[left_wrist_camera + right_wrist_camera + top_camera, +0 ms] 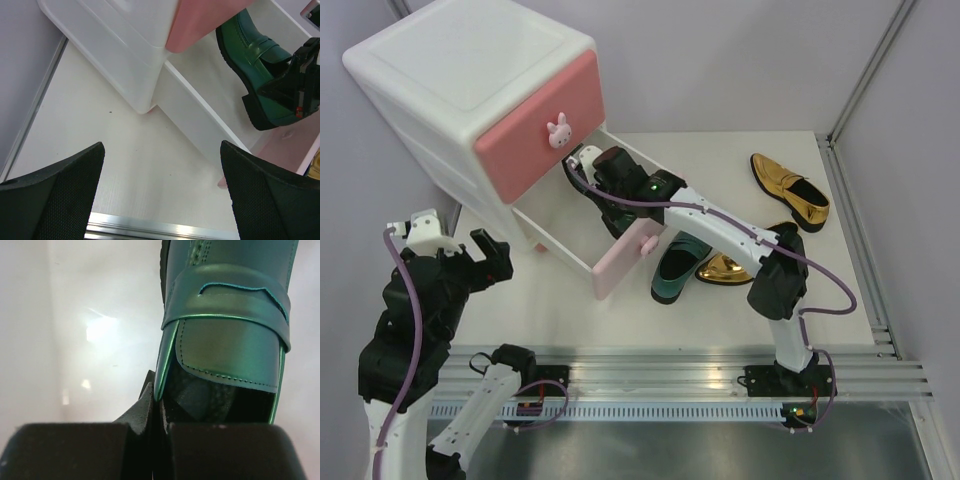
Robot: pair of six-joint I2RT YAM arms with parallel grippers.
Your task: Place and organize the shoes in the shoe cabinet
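The shoe cabinet (pixel 470 80) stands at the back left with its lower drawer (pixel 625 255) pulled out. My right gripper (pixel 605 175) reaches into that drawer, shut on the side wall of a glossy green shoe (pixel 230 330), one finger inside the shoe and one outside. From the left wrist view that green shoe (pixel 255 55) lies in the drawer with the right gripper (pixel 305 80) at its opening. A second green shoe (pixel 675 268) and a gold shoe (pixel 725 268) lie on the table under the right arm. Another gold shoe (pixel 790 188) sits at the back right. My left gripper (pixel 485 255) hangs open and holds nothing (pixel 162 160).
The upper drawer with its deeper pink front (pixel 535 135) is closed. The open drawer's white side wall (pixel 200 115) runs just ahead of the left gripper. An aluminium rail (pixel 670 375) runs along the near table edge, and a frame post (pixel 865 80) stands at the back right.
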